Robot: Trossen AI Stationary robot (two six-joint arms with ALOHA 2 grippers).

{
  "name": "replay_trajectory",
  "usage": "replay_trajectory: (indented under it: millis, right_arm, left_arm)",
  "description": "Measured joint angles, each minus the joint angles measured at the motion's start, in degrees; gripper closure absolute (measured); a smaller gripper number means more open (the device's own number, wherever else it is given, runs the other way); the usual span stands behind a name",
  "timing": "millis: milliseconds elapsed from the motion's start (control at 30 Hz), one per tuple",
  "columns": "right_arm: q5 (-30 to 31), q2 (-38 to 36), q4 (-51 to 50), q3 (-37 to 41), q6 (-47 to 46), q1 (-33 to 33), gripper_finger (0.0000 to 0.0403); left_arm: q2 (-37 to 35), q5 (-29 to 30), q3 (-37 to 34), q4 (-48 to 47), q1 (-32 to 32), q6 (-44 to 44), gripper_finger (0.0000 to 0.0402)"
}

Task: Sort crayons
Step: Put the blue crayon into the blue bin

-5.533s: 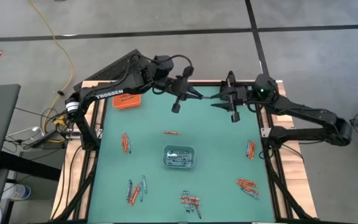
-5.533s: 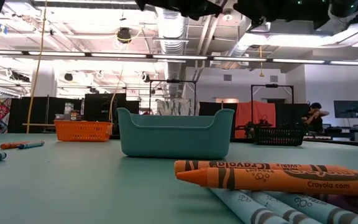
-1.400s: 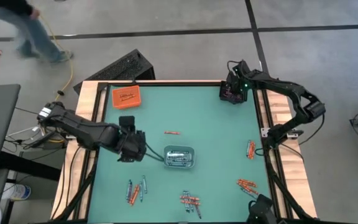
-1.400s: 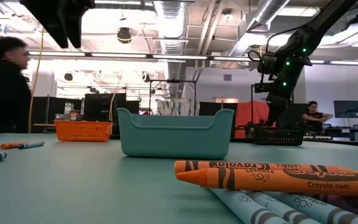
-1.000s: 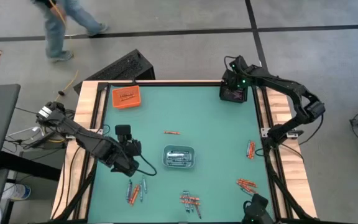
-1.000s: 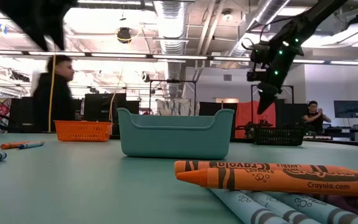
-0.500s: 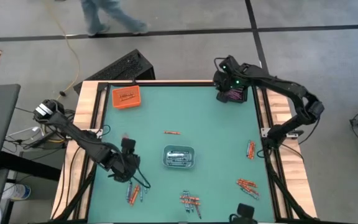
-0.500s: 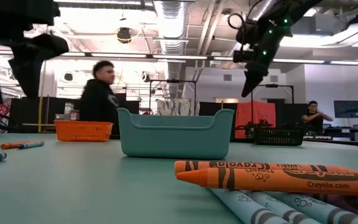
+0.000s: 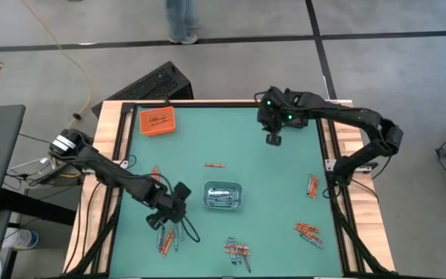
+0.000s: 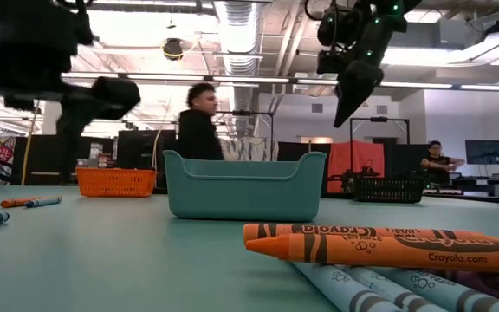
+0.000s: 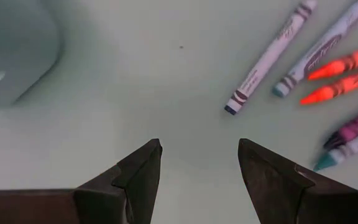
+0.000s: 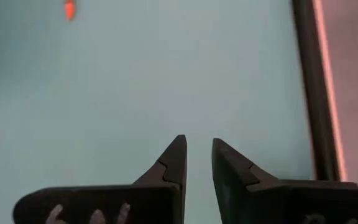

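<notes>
Wide view first: the green table (image 9: 269, 174) carries crayons scattered in little clusters, with a grey-blue tray (image 9: 223, 195) in the middle already holding some sticks, an orange tray (image 9: 158, 122) at the far left corner, and a black tray (image 10: 389, 189) at the far right. A person (image 10: 199, 128) shows in the room behind.

Left arm is at work. The left gripper (image 9: 166, 219) hangs low, just left of the grey-blue tray, right beside the crayon cluster (image 9: 169, 236) at the near-left. From its wrist camera the jaws stand well apart with bare mat between them, nothing held, and the cluster lies just ahead and to one side: a purple-wrapped crayon (image 11: 270, 55), a grey-blue crayon (image 11: 324, 46), two orange-red crayons (image 11: 344, 73).

So this reads as the approach for a pick, not yet a grasp. Next move, I'd say: shift over so one single stick sits between the fingers, line the jaws across it, drop to the mat and close. The sticks lie tight together, so catching two at once looks like the risk.

Right gripper (image 9: 273, 138) moves high over the far part of the table, jaws nearly together with a thin gap, empty. More crayons wait at the near edge (image 9: 237, 249), the near-right (image 9: 308, 231) and the right edge (image 9: 313, 184).
</notes>
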State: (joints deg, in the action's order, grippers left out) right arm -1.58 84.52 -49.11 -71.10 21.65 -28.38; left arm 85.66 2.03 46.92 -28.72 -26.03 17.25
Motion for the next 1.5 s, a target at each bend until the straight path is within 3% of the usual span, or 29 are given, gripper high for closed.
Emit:
replay_trajectory:
  millis: [233, 600, 1300, 1500]
  right_arm:
    - [0.02, -1.23, -4.49, 0.08, -3.59, 5.98, 0.0334]
    - [0.27, -6.08, -5.47, 0.08, -7.11, 11.18, 0.0334]
    - [0.72, -8.49, -5.31, 0.08, -12.34, 14.47, 0.0334]
    - [2.01, -8.49, -5.22, 0.08, -13.45, 15.93, 0.0334]
  left_arm:
    - [5.31, -0.48, 1.66, 0.02, 0.32, 8.96, 0.0204]
    - [8.2, -0.86, 5.53, -0.4, -2.14, 14.31, 0.0279]
    - [8.26, -1.14, 5.34, 1.27, -4.24, 16.18, 0.0282]
    - [13.17, -2.05, 6.12, 1.48, -4.62, 16.18, 0.0282]
